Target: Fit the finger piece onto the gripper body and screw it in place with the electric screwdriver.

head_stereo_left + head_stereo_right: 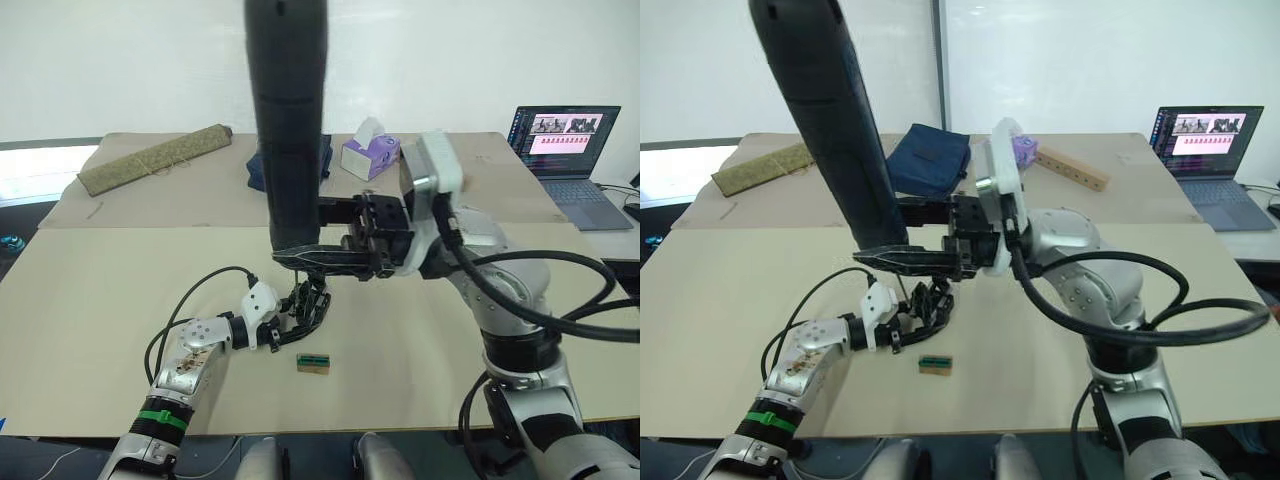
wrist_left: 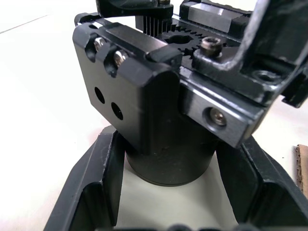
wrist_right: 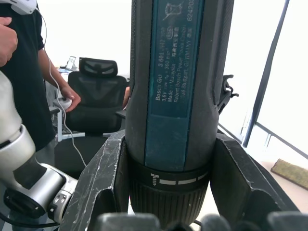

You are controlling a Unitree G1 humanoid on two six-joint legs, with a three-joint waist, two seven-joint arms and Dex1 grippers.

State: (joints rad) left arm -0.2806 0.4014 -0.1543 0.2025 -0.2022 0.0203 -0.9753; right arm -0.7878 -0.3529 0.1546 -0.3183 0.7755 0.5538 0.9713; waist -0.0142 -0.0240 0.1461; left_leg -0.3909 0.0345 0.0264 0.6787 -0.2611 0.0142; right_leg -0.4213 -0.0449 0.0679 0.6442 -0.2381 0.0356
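Across the middle of the table [image 1: 90,300], well back from its near edge, the electric screwdriver [image 1: 288,120] stands nearly upright, rounded end high and bit end down. The right end effector [image 1: 335,258] clamps it low on the barrel, fingers reaching in sideways from the right; the right wrist view shows a finger pressed against each side of the collar. Held this way, the tool's axis points down at the work below, which suits driving a screw from above.

Under the tool's lower end the gripper body [image 1: 308,305] sits on the table, its round base down. The left end effector [image 1: 285,325] holds that base, about half open, from the left; the left wrist view shows its fingers [image 2: 101,187] hugging the cylinder [image 2: 168,163] on both sides. That grip probably keeps the body from turning or sliding under the driver's torque. The body's rack teeth [image 2: 154,24], bolt heads and empty threaded holes [image 2: 115,111] face up and outward, open to the bit.

The finger piece cannot be singled out with certainty: a pointed black part rises from the gripper body, but whether it is the piece being fitted is unclear. The bit tip is not visible, so contact with a screw cannot be judged.

Just toward the near edge from the gripper body lies a small tan-and-green block [image 1: 313,363], untouched
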